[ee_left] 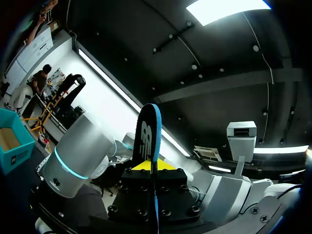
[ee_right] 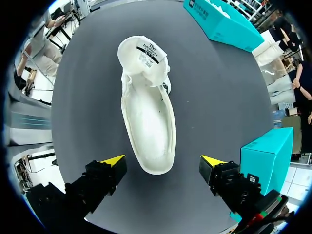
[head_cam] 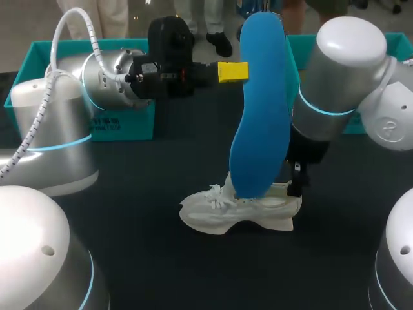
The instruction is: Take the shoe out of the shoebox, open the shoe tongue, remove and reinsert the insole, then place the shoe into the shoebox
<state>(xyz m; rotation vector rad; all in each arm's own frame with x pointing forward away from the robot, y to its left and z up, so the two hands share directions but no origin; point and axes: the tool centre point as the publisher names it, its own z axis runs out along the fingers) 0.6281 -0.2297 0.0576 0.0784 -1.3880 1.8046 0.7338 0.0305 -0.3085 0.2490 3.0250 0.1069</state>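
A white shoe (head_cam: 242, 210) lies on the dark table, its toe toward my left. In the right wrist view the shoe (ee_right: 148, 117) has its tongue folded forward and its inside bare. My right gripper (ee_right: 163, 163) hangs open just above the heel, one finger on each side without touching it. In the head view the right gripper (head_cam: 293, 184) is in sight below its arm. My left gripper (head_cam: 233, 72) is shut on the edge of a blue insole (head_cam: 261, 103), held upright above the shoe. In the left wrist view the insole (ee_left: 148, 131) stands on edge between the left gripper's (ee_left: 152, 166) yellow tips.
One teal shoebox part (head_cam: 90, 123) stands at the back left and another (head_cam: 361, 51) at the back right behind my right arm. In the right wrist view one teal box (ee_right: 222, 22) lies beyond the shoe's toe and another (ee_right: 265, 156) beside the gripper.
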